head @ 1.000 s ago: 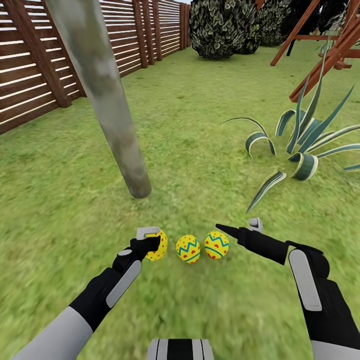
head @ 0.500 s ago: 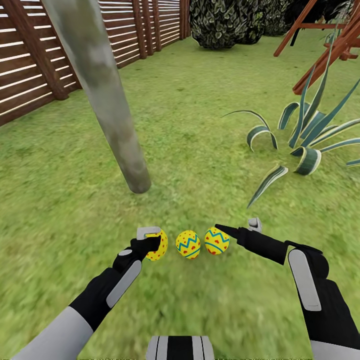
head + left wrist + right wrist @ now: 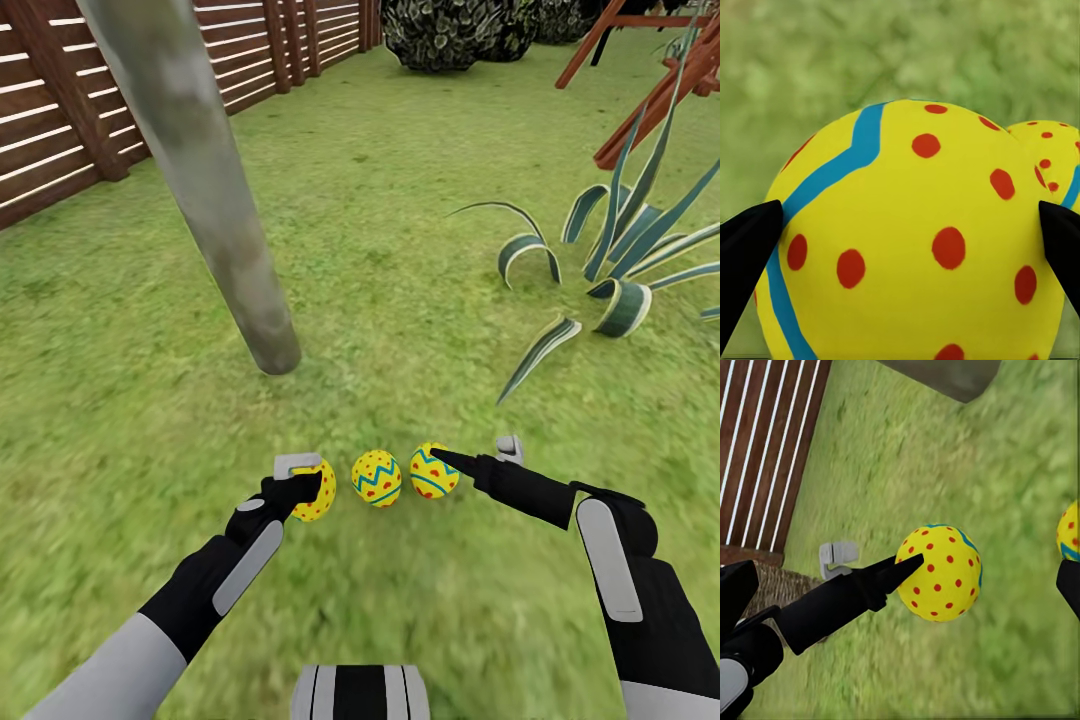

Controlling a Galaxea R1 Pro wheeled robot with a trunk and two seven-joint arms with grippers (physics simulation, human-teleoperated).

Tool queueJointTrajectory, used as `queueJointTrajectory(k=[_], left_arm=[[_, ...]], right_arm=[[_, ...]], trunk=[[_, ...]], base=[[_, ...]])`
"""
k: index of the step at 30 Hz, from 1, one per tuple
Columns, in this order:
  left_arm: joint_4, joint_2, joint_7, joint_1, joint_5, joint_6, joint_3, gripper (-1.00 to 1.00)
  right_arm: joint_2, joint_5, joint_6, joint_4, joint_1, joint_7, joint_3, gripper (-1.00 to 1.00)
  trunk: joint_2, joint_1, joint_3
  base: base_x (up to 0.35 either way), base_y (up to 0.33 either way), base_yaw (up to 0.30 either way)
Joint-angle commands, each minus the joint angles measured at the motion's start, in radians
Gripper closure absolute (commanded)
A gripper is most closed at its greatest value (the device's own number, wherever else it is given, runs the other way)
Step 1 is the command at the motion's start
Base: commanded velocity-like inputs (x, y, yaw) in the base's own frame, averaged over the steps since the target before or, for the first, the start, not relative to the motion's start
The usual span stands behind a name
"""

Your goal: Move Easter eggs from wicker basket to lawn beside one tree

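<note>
Egg [image 3: 318,492] half hidden in left gripper [image 3: 300,478].

Setting: a fenced domestic garden, rendered in simulation. Mottled green grass lawn [image 3: 400,250] covered the whole ground. One thick, pale grey-green, leaning bare tree trunk [image 3: 215,200] rose from it. Behind the trunk ran a brown horizontal-slat wooden fence [image 3: 60,130]. Across the lawn from the trunk stood a striped, broad-leaved low plant [image 3: 625,260], dark leafy shrubs [image 3: 450,30] and reddish-brown slanted timber beams [image 3: 650,100].
</note>
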Motion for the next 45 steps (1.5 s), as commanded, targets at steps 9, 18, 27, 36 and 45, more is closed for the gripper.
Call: queueJointTrajectory(k=[9, 18, 27, 36, 45], left_arm=[[-0.002, 0.0, 0.01, -0.001, 0.009, 0.001, -0.005, 1.0], [-0.02, 0.0, 0.01, 0.0, 0.009, -0.001, -0.005, 1.0], [-0.034, 0.001, 0.01, 0.001, 0.009, -0.001, -0.003, 1.0], [-0.034, 0.001, 0.01, 0.001, 0.009, 0.0, -0.001, 1.0], [-0.035, 0.0, 0.01, 0.001, 0.009, 0.0, -0.001, 1.0]], right_arm=[[0.0, 0.005, 0.005, 0.0, -0.001, 0.007, -0.001, -1.0], [0.0, 0.005, 0.005, 0.0, -0.001, 0.006, 0.0, -1.0], [0.0, 0.005, 0.005, 0.0, -0.001, 0.006, 0.012, -1.0], [0.0, 0.005, 0.005, 0.0, -0.001, 0.006, 0.014, -1.0], [0.0, 0.005, 0.005, 0.0, -0.001, 0.006, 0.014, -1.0]], trunk=[[-0.002, 0.002, -0.024], [-0.003, 0.005, -0.043], [-0.005, 0.009, -0.078], [-0.005, 0.009, -0.078], [-0.005, 0.009, -0.078]], base=[[0.0, 0.0, 0.0], [0.0, 0.0, 0.0], [0.0, 0.0, 0.0], [0.031, 0.012, 0.0], [0.257, 0.101, 0.0]])
